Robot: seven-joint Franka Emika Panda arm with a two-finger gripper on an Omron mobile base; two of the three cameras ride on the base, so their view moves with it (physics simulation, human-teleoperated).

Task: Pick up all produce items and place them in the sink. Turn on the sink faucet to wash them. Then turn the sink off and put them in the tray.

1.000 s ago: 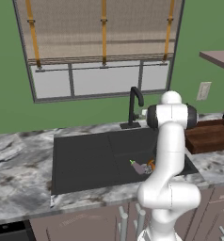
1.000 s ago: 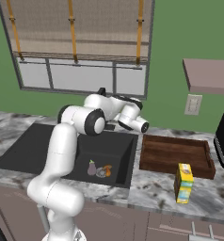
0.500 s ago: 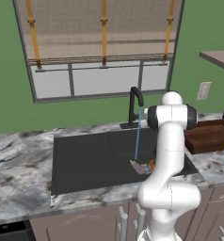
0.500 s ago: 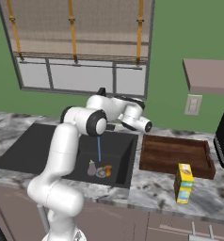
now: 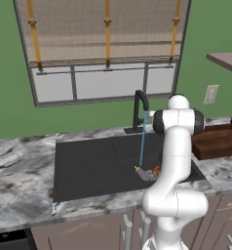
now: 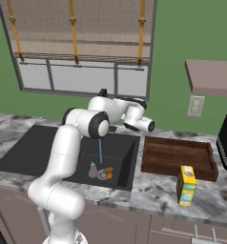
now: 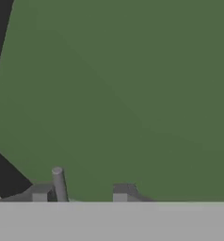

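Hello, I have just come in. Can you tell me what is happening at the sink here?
The white robot arm is at the sink faucet, and a thin stream of water runs from the spout into the black sink. The water falls near two produce items on the sink floor, a purple one and an orange one. The gripper holds neither item. The wooden tray waits on the counter to the right.
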